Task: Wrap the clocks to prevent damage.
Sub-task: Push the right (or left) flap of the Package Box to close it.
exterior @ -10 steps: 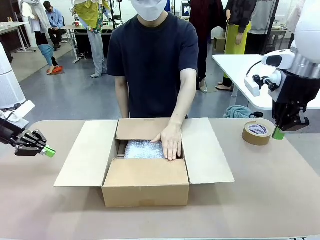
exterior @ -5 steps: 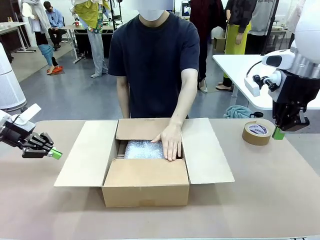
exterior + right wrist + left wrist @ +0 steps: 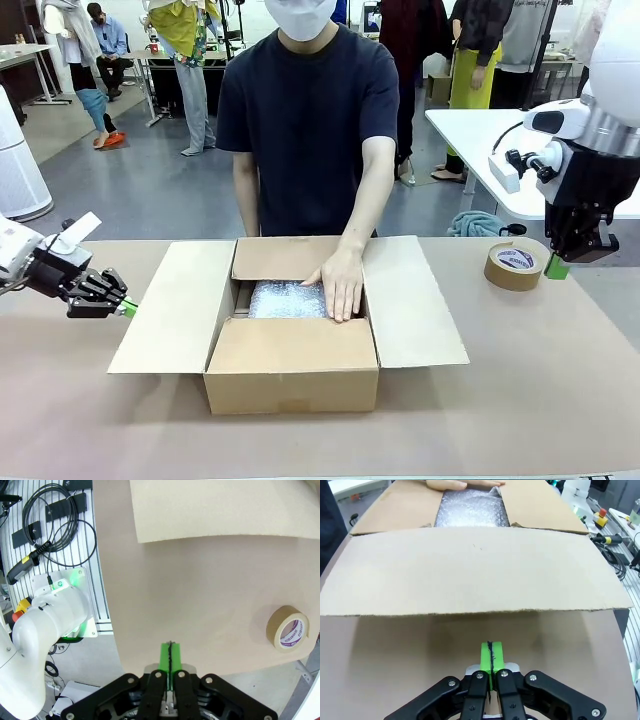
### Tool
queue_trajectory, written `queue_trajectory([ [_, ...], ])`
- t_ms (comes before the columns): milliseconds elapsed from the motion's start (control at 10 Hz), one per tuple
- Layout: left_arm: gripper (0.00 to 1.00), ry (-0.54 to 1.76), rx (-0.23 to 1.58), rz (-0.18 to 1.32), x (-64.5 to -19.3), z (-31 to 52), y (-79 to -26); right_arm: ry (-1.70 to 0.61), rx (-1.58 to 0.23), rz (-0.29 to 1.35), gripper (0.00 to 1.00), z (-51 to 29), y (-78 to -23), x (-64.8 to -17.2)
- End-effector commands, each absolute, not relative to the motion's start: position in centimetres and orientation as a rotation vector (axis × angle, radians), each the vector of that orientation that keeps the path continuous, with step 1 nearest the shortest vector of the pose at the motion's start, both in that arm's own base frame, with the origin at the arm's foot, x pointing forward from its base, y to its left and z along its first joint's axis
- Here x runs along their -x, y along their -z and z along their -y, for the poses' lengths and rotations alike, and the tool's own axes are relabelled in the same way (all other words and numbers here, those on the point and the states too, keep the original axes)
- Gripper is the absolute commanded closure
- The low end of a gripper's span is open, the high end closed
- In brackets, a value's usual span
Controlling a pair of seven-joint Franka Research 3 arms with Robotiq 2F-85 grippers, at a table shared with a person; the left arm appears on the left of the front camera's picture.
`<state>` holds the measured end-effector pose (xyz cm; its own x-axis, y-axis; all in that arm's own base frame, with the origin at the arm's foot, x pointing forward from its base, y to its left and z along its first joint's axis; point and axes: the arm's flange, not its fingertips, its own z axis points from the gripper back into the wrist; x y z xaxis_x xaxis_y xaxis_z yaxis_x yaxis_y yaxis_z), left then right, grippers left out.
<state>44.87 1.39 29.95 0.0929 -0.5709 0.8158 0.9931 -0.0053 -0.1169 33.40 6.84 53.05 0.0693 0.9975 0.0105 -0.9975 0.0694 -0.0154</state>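
**How the rig and the person across from it looked**

I saw a smooth white shell on the right arm (image 3: 572, 118), with a thin black cable (image 3: 505, 133) looping past a white block at its wrist. The left gripper (image 3: 490, 652) and right gripper (image 3: 170, 655) were matte black. Their angular linkages were studded with round silver screws (image 3: 449, 682) and tipped by bright green pads (image 3: 485, 657). A white tab (image 3: 78, 230) stuck up from the left wrist (image 3: 25, 255). My right wrist camera caught the arm's rounded white base (image 3: 47, 625) — a green light (image 3: 60, 583) glowed beside it. The person (image 3: 305, 110) wore a dark navy short-sleeved T-shirt (image 3: 290, 160) and a white mask (image 3: 300, 15).
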Motion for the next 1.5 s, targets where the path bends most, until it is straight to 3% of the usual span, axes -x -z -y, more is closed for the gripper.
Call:
queue_trajectory([
  [0,1.0,1.41,0.874,0.751,-45.3,-0.4,-29.9,-1.5,-0.005,0.025,0.99,-6.9,-53.0,-33.4],
  [500,1.0,1.404,0.998,0.826,-45.7,2.8,-31.1,-1.5,-0.005,0.025,0.99,-6.9,-53.0,-33.4],
  [1400,1.0,1.488,1.028,0.902,-45.8,9.4,-35.7,-1.5,-0.005,0.025,0.99,-6.9,-53.0,-33.4],
])
